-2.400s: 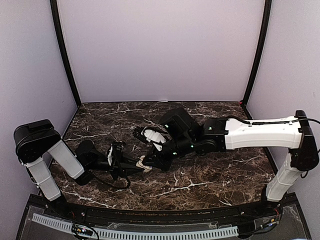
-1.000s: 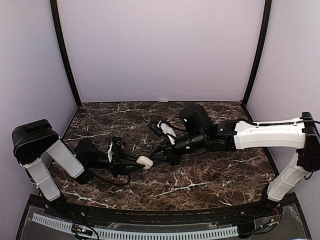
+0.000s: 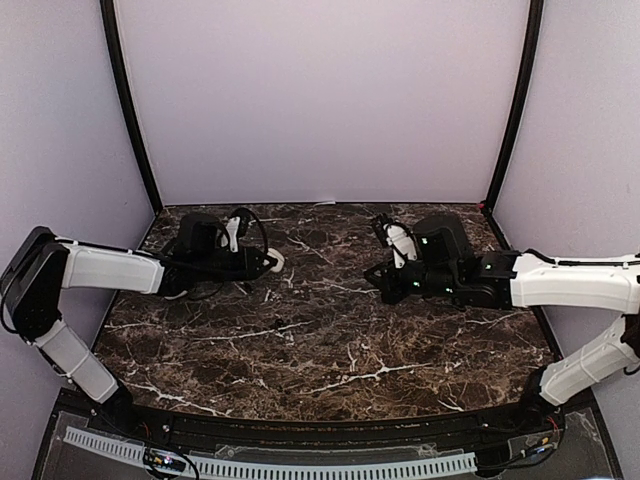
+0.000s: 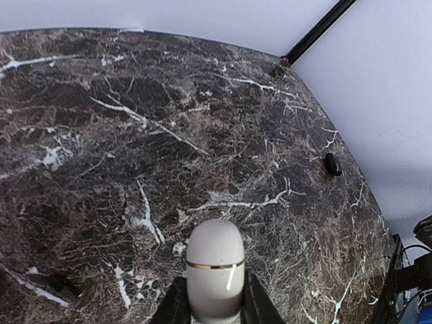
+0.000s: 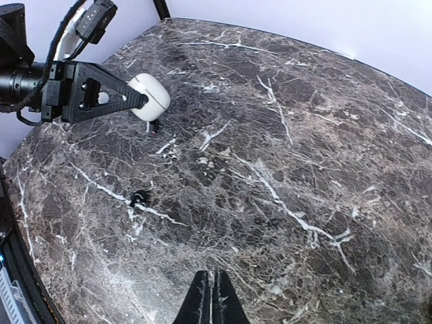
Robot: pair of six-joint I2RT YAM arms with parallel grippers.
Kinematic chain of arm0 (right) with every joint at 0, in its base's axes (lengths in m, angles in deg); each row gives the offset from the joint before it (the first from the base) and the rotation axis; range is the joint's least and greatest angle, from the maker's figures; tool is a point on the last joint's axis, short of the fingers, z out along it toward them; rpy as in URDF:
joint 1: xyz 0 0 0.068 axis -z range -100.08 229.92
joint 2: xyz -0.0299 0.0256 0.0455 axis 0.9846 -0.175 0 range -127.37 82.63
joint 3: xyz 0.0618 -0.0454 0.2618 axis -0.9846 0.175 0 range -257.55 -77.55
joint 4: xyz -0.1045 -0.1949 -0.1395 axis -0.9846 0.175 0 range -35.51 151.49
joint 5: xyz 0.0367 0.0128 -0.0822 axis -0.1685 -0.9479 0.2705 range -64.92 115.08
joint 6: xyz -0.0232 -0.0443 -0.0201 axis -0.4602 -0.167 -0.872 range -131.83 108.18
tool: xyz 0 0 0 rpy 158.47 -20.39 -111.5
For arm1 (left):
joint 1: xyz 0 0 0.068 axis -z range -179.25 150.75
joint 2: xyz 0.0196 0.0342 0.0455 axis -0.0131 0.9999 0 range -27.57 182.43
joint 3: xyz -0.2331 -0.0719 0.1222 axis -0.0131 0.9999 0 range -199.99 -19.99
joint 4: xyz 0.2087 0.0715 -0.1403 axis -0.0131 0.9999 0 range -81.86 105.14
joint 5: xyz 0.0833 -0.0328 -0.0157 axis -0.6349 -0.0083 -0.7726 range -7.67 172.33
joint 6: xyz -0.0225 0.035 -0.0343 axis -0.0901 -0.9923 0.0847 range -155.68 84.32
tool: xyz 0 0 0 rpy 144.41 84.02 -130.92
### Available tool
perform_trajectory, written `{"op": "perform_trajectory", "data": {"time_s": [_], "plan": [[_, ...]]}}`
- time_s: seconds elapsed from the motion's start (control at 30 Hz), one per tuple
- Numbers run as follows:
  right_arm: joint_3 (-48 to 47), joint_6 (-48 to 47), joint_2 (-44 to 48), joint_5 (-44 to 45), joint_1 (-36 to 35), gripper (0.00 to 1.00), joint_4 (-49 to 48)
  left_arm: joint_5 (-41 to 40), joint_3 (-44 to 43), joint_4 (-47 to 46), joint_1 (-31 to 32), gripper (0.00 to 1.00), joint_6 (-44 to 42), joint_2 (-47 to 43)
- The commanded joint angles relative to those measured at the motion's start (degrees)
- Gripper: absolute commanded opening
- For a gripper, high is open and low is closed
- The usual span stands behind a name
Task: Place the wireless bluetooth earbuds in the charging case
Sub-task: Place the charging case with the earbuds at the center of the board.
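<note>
Pale lilac walls (image 3: 320, 100) and black corner posts (image 3: 132, 110) enclose a dark marble table (image 3: 330, 350).

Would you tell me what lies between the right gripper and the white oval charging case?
Only bare dark marble tabletop, the right wrist view shows; a small black object lies beside the line to the white charging case.

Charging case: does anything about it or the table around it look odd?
The white oval charging case is shut, clamped in the left gripper; no earbuds show in any view. A small black bit lies loose on the dark marble table, too small to identify.
</note>
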Motion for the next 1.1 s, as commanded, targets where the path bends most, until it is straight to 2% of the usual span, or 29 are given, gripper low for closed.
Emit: {"op": "perform_trajectory", "data": {"time_s": [0.0, 0.13, 0.47, 0.63, 0.8, 0.87, 0.93, 1.07], "plan": [[2.17, 2.26, 2.93, 4.82, 0.91, 0.04, 0.19, 7.41, -5.24, 3.88, -1.75, 0.06, 4.01, 6.02], [3.47, 3.51, 4.22, 7.29, 1.43, 0.04, 1.27, 12.92, -11.62, 5.16, -3.86, 0.07, 6.65, 13.76], [4.31, 8.9, 4.63, 17.25, 5.73, 0.11, 9.99, 18.25, -22.77, 8.34, -6.71, 0.11, 7.8, 26.88], [5.69, 14.22, 3.98, 20.61, 11.07, 0.28, 12.88, 22.52, -26.02, 7.15, -8.6, 0.12, 9.99, 31.9], [7.0, 17.12, 4.04, 23.4, 16.52, 0.69, 13.6, 22.82, -29.03, 8.98, -9.7, 0.15, 9.95, 34.89], [7.34, 17.9, 3.78, 23.22, 19.24, 0.74, 13.56, 23.13, -29.39, 9.37, -10.19, 0.17, 10.28, 35.91], [7.43, 18.36, 2.76, 21.67, 22.22, 0.76, 13.44, 22.85, -29.4, 9.61, -10.48, 0.21, 10.34, 36.32], [6.19, 18.36, -0.94, 17.09, 27.26, 0.78, 13.7, 21.65, -29.33, 11.19, -11.08, 0.35, 9.91, 36.61]]}}
